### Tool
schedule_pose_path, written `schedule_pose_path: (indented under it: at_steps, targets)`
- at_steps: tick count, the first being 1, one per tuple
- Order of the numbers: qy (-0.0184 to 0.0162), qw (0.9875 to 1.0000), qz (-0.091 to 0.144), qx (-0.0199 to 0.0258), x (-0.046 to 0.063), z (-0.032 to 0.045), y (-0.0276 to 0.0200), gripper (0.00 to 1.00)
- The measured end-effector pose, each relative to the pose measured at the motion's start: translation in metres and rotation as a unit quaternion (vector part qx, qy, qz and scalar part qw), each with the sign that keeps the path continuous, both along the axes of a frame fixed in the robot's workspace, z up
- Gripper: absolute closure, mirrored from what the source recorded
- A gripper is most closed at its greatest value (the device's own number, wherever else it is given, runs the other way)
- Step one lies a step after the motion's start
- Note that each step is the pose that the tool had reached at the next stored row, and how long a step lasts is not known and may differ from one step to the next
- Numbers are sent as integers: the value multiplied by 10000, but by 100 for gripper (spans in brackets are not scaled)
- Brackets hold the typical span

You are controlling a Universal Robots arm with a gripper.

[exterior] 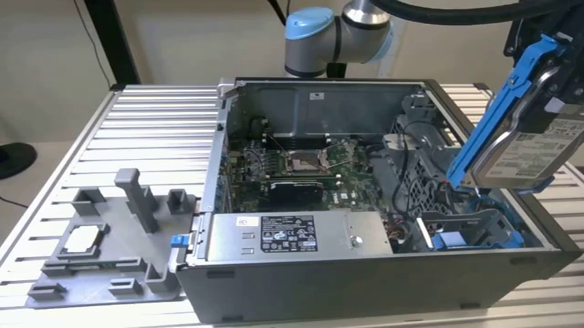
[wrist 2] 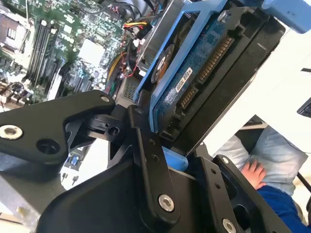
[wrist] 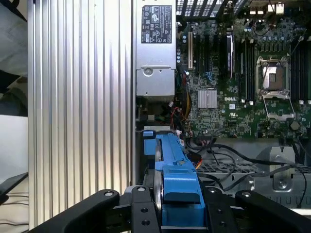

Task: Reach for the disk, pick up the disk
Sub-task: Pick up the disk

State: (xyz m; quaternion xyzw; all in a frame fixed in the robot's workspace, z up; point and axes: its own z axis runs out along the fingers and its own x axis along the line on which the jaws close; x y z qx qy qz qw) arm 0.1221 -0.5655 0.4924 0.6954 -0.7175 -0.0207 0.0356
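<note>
The disk (exterior: 527, 147), a silver drive with a white label clipped in a bright blue frame, is held in the air above the open computer case (exterior: 365, 273), at the exterior view's right, tilted steeply so that one long edge points up toward the arm. It is gripped by the gripper (wrist: 175, 213), whose black fingers (wrist: 141, 208) are closed against the two sides of the blue frame, as is seen in the first wrist view. In the second wrist view the disk (wrist 2: 204, 77) is shown from its underside, with its blue circuit board and connector turned toward the camera and the gripper's black linkage (wrist 2: 150, 160) pressed along the frame's edge. Below the disk, inside the case, the motherboard (exterior: 301, 167) lies exposed, and the grey power supply (exterior: 292, 236) with a black-and-white sticker sits along the near wall. A grey plastic fixture (exterior: 105, 246) rests on the ribbed metal table (exterior: 155, 130) at the exterior view's left, well apart from the disk. A person's hand (wrist 2: 253, 172) is visible beyond the table in the second wrist view.
</note>
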Motion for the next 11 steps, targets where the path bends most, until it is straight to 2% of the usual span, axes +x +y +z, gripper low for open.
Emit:
schedule_pose_path:
  at_steps: [4, 11]
  targets:
    - [-30, 10000, 3, 0, 0, -9, -6, 100]
    - [-34, 10000, 7, 0, -1, -10, -16, 100]
